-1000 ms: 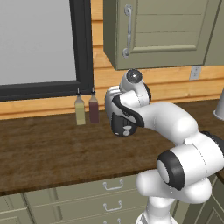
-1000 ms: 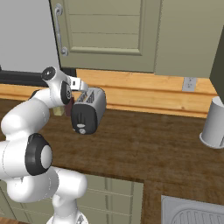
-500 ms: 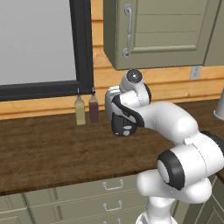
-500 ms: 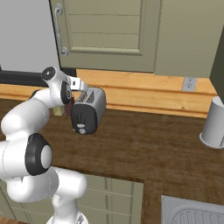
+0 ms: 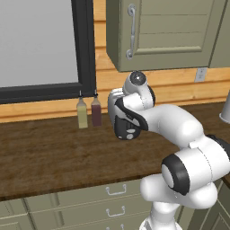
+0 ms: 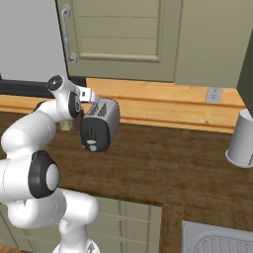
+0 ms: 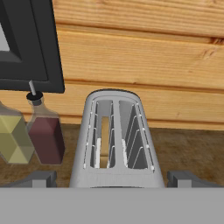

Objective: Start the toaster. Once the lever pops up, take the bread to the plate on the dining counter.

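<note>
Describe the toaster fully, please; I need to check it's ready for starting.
The toaster stands upright on the dark wood counter before the plank wall, right of two slim bottles. Its body looks like shiny silver metal with a rounded glossy black end panel bearing a small pale knob low down. Two top slots show wire guides; the left one holds a tan slice of bread. The claw hovers just above it, fingertips spread either side, apparently not touching.

Toaster [image 6: 100,126]: you had it on the counter [image 6: 163,168], near the back wall, end panel facing you.
Bread [image 7: 104,142]: it sat in the toaster's left slot in the hand view.
Bottles [image 5: 88,112]: two stood side by side, just left of the toaster.
Canister [image 6: 241,139]: it stood well right of the toaster.
</note>
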